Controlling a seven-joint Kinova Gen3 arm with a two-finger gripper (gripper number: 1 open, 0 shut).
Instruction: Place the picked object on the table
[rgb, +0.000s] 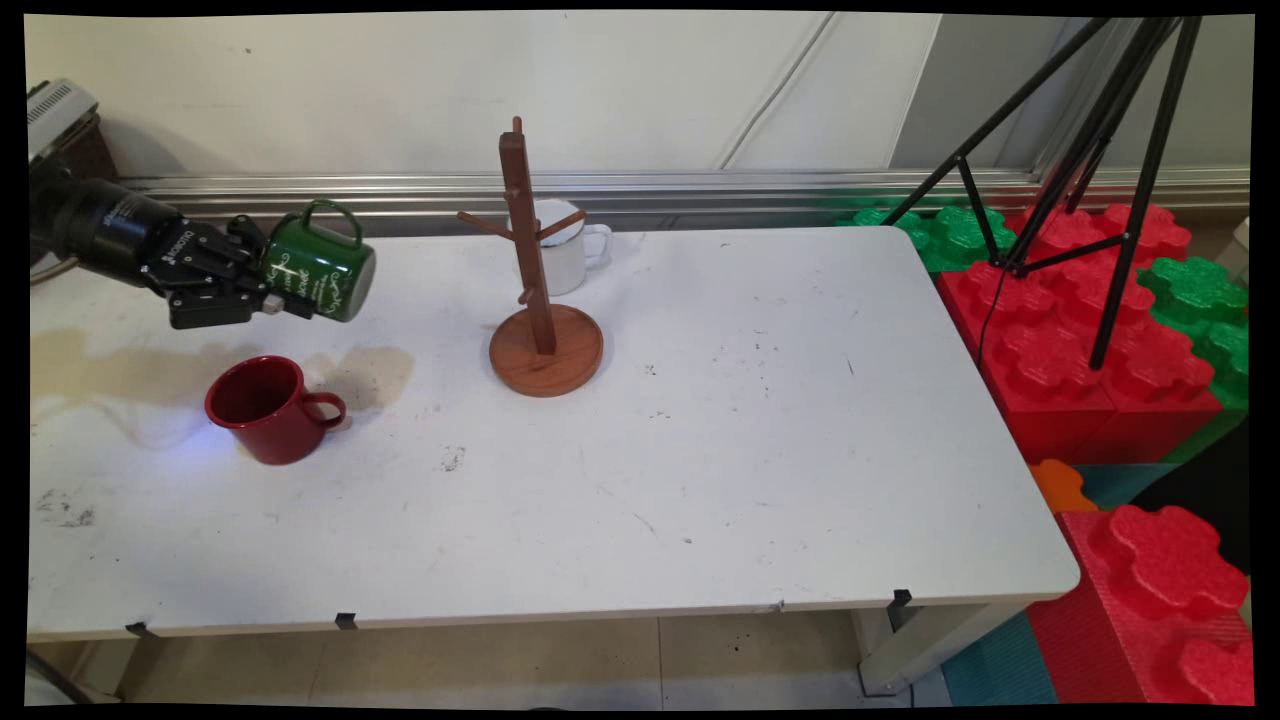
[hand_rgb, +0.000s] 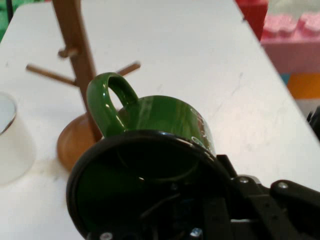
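The arm (rgb: 100, 230) comes in from the left and lies almost level above the table's left side. Its gripper (rgb: 285, 290) points to the right, closed on a mug (rgb: 320, 268), which it holds in the air.

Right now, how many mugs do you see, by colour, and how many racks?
Green mug, held in the end effector above the table: 1
Red mug, on the table: 1
White mug, behind the rack: 1
Wooden mug rack: 1
Total: 4
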